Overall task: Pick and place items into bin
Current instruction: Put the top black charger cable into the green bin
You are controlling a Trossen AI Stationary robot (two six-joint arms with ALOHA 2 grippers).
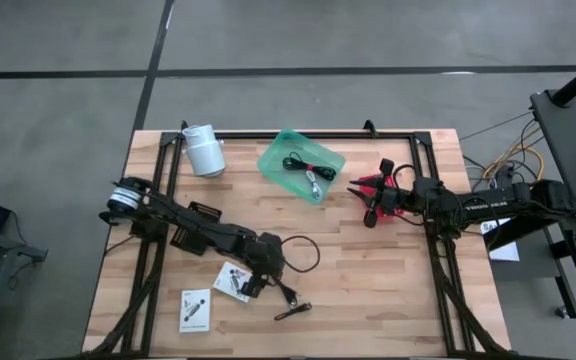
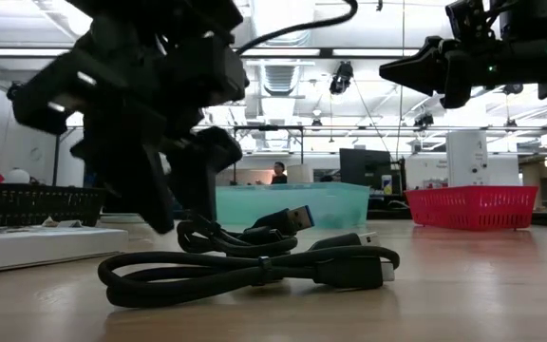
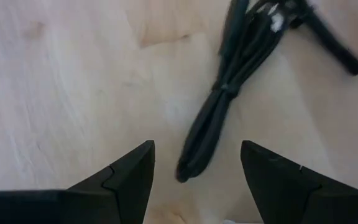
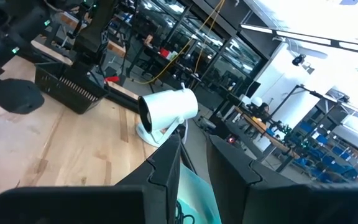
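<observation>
A black coiled cable [image 1: 290, 285] lies bundled on the wooden table near its front, and the low view shows it [image 2: 254, 271] flat on the wood. My left gripper [image 1: 268, 270] slants down over it, open. Its two fingers stand on either side of the bundle's looped end [image 3: 197, 158] without touching it. Two white packets [image 1: 232, 281] [image 1: 196, 309] lie beside the arm. The teal bin [image 1: 268, 160] stands at the far middle with another black cable [image 1: 303, 170] in it. My right gripper [image 1: 368, 200] hovers level over a red basket [image 1: 360, 184]. A narrow gap shows between its fingers [image 4: 194, 149], with nothing in it.
A white cylinder [image 1: 205, 150] stands at the far left beside the bin. A small dark piece [image 1: 293, 312] lies near the front edge. A loose black loop [image 1: 306, 250] curves just beyond the left gripper. Bare wood stretches across the table's middle and right.
</observation>
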